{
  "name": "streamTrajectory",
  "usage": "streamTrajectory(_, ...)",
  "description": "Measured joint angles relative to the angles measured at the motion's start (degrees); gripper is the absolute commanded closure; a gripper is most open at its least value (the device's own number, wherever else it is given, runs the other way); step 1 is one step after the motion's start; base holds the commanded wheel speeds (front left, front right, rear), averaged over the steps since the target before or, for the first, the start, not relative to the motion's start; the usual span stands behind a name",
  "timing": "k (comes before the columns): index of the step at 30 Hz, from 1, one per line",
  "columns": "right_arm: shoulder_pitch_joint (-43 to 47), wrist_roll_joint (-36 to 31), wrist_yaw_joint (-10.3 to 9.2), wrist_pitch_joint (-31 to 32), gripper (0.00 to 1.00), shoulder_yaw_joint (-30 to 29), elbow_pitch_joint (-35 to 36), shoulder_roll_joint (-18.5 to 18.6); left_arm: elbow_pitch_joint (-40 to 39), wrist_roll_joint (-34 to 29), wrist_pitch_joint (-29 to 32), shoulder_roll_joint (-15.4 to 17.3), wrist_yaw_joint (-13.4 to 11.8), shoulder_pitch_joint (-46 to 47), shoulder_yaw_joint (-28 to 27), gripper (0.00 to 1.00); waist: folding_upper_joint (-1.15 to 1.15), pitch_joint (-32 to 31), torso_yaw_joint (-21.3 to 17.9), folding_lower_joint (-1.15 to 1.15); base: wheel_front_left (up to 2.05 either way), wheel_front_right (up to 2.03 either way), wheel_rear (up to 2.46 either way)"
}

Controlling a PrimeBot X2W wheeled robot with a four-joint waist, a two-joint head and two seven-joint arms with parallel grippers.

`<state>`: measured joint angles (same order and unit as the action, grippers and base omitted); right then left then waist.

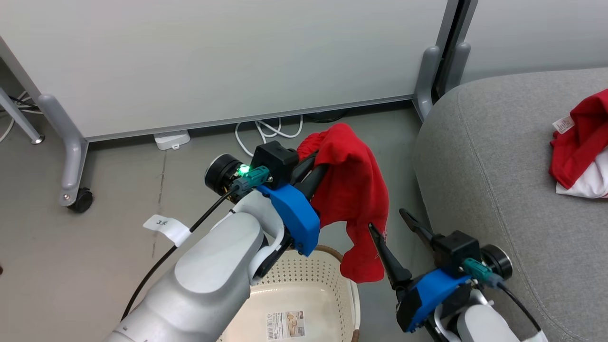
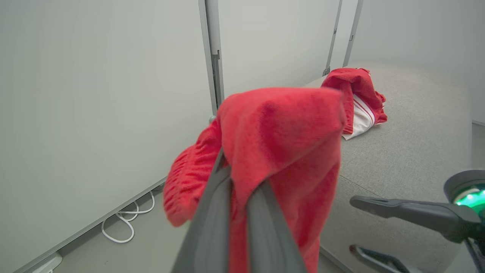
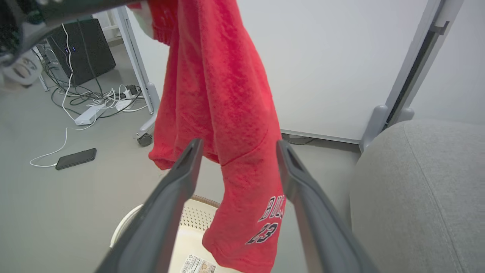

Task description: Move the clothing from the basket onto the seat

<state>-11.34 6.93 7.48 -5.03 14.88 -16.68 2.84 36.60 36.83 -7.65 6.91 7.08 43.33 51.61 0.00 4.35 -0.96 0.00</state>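
The left gripper (image 1: 319, 167) is clamped on the printed red garment (image 1: 351, 190) in the middle of the head view. The cloth is folded over both fingers and hangs limp, its tail dangling by the basket (image 1: 332, 254) rim at the bottom. The right gripper (image 1: 387, 219) sits at lower right, fingers spread wide and holding nothing, with the hem just beside its tips. The jersey (image 1: 579, 142) lies on the seat (image 1: 498, 166) at the right edge.

This cloth looks light, soft and floppy, with no stiffness at all, so expect it to swing and trail on the way across. The pinch appears to be on a bunched fold near the gathered waistband. I'd call that the surest spot: thick layers are less likely to slide out than one thin edge.
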Motion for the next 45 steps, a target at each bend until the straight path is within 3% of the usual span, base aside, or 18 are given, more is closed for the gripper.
streamTrajectory(11,-8.6,-2.3,0.00,-1.1,0.00,0.9,-10.5,0.0,-0.5,0.4,0.0,-0.6,0.0,0.0,1.1,1.00,0.00,0.3,0.7,0.00,0.00,0.00,0.00)
streamTrajectory(29,-20.1,3.6,0.00,-5.3,0.01,5.3,-29.9,0.0,-0.6,1.6,0.1,-1.3,0.0,0.6,3.2,1.00,0.00,0.1,2.4,0.00,0.00,0.00,0.00)
streamTrajectory(30,-20.6,4.1,0.00,-5.4,0.42,5.6,-30.6,0.0,-0.6,1.6,0.1,-1.3,0.0,0.6,3.2,1.00,0.00,0.1,2.4,0.00,0.00,0.00,0.00)
streamTrajectory(31,-20.9,4.8,0.00,-5.9,0.61,5.9,-31.2,0.0,-0.6,1.6,0.1,-1.3,0.0,0.6,3.3,1.00,0.00,0.1,2.4,0.00,0.00,0.00,0.00)
streamTrajectory(32,-21.2,5.4,0.00,-6.2,0.87,6.1,-31.7,0.0,-0.6,1.6,0.1,-1.3,0.0,0.6,3.4,1.00,0.00,0.0,2.4,0.00,0.00,0.00,0.00)
streamTrajectory(33,-21.5,5.8,0.00,-6.5,1.00,6.4,-32.3,0.0,-0.6,1.7,0.1,-1.3,0.0,0.6,3.4,1.00,0.00,0.0,2.4,0.00,0.00,0.00,0.00)
streamTrajectory(45,-23.1,9.8,0.00,-8.7,1.00,9.7,-35.6,0.0,-0.4,2.3,0.0,-1.0,0.0,0.8,3.9,1.00,0.00,-0.4,1.8,0.00,0.00,0.00,0.00)
